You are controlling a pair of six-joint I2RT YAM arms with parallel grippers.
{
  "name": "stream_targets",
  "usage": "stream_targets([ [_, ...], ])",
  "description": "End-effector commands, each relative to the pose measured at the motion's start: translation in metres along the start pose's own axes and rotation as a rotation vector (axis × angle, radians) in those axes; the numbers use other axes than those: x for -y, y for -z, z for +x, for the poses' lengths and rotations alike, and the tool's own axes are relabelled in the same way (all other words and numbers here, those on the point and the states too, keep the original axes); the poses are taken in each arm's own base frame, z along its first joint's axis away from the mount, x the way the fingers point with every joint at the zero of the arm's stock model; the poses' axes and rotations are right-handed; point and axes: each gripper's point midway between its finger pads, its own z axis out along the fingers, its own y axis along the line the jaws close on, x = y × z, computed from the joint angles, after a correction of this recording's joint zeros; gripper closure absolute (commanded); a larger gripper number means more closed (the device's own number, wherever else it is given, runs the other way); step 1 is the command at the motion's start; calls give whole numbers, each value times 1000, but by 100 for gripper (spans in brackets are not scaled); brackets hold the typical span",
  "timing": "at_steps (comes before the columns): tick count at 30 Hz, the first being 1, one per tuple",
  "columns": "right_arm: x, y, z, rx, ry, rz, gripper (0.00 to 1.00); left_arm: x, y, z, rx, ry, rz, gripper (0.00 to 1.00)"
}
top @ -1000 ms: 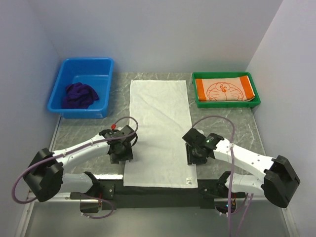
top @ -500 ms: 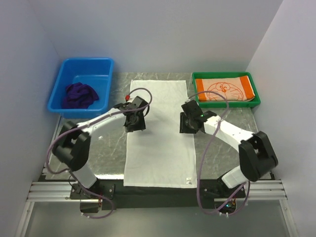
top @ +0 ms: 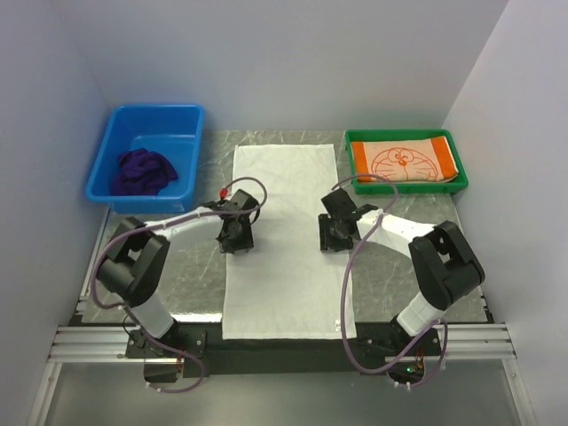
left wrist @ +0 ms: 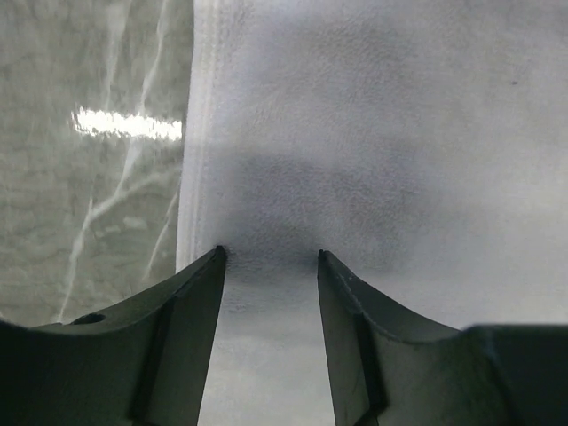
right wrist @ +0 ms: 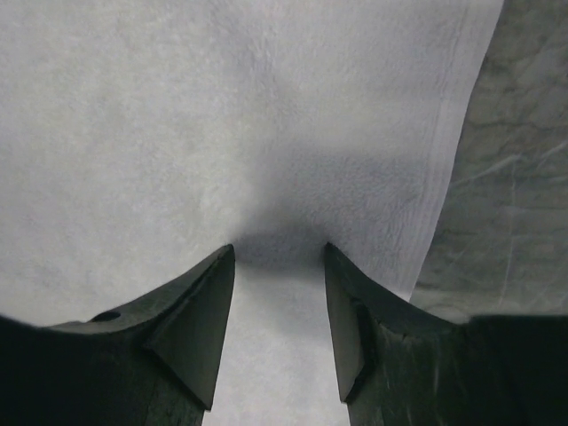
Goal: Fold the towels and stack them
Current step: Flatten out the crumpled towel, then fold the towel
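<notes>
white towel (top: 285, 257) lies flat, left and right jaws parted, tips on it near its side edges.

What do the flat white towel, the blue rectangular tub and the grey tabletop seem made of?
The flat white towel: soft cloth, matte, with a fine nap and a ribbed hem along its edge. The blue rectangular tub: probably moulded plastic, smooth and slightly glossy. The grey tabletop: polished marble or a marble-look laminate, judging by its white veins and bright reflection.

Both arms (top: 177, 224) have white links, black joints (top: 133, 266), looping purple cables (top: 344, 293) and dark wedge-shaped gripper fingers (left wrist: 177, 337).
</notes>
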Motion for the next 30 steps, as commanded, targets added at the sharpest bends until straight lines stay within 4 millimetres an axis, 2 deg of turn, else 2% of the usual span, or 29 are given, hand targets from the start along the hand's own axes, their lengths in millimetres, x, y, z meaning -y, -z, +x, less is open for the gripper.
stream_targets([
  [1, 10, 0, 37, -90, 5, 10, 47, -27, -2, 58, -161, 18, -18, 47],
  [2, 8, 2, 47, -115, 6, -2, 47, -36, -2, 75, -198, 25, -24, 46],
  [4, 8, 9, 74, -173, 32, -12, 47, -40, 9, 84, -202, 35, 3, 46],
  [5, 5, 13, 83, -188, 40, -17, 47, -44, 12, 96, -229, 43, 10, 45],
  [6, -3, 20, 92, -198, 65, -49, 47, -43, 17, 100, -234, 43, 25, 45],
  [7, -5, 26, 99, -216, 79, -56, 47, -38, 28, 99, -215, 41, 61, 44],
  [9, -18, 44, 94, -183, 110, -109, 47, -34, 41, 97, -203, 32, 87, 39],
  [10, -20, 52, 90, -172, 131, -122, 47, -25, 55, 83, -157, 32, 135, 35],
  [12, -32, 76, 52, -49, 156, -161, 47, -21, 69, 62, -90, 16, 146, 32],
  [13, -27, 83, 34, -5, 169, -145, 47, -10, 84, 33, -19, 5, 177, 30],
  [14, -36, 99, 0, 84, 166, -168, 47, -6, 90, 15, 26, 1, 187, 29],
  [15, -35, 103, -19, 125, 160, -163, 45, -10, 88, -8, 69, 26, 168, 28],
  [16, -25, 105, -47, 182, 133, -146, 45, 1, 101, -40, 137, 11, 201, 27],
  [17, -31, 121, -81, 257, 122, -168, 45, 3, 102, -60, 171, 19, 203, 27],
  [18, -30, 112, -97, 256, 116, -163, 45, 7, 102, -85, 223, 35, 214, 27],
  [19, -30, 112, -121, 306, 119, -170, 45, 8, 98, -120, 265, 44, 190, 27],
  [20, -29, 119, -150, 361, 104, -184, 45, 11, 95, -137, 286, 38, 186, 28],
  [21, -27, 100, -161, 337, 98, -181, 46, 15, 74, -151, 279, 27, 165, 29],
  [22, -27, 95, -175, 345, 99, -188, 46, 20, 81, -183, 338, 18, 180, 30],
  [23, -26, 102, -202, 386, 94, -205, 47, 25, 76, -197, 351, 9, 193, 30],
  [24, -25, 79, -206, 346, 101, -204, 48, 28, 70, -210, 361, 3, 201, 29],
  [25, -25, 73, -218, 368, 123, -209, 48, 33, 57, -234, 372, 5, 205, 28],
  [26, -26, 76, -235, 401, 129, -213, 48, 34, 50, -245, 376, 2, 206, 28],
  [27, -21, 55, -240, 379, 129, -194, 49, 35, 25, -250, 351, -4, 181, 28],
  [28, -18, 47, -246, 374, 129, -183, 49, 35, 31, -275, 407, -8, 171, 31],
  [29, -18, 34, -259, 371, 124, -175, 50, 36, 24, -283, 421, -16, 156, 32],
  [30, -15, 26, -264, 364, 121, -167, 51, 35, 4, -286, 411, -27, 133, 33],
])
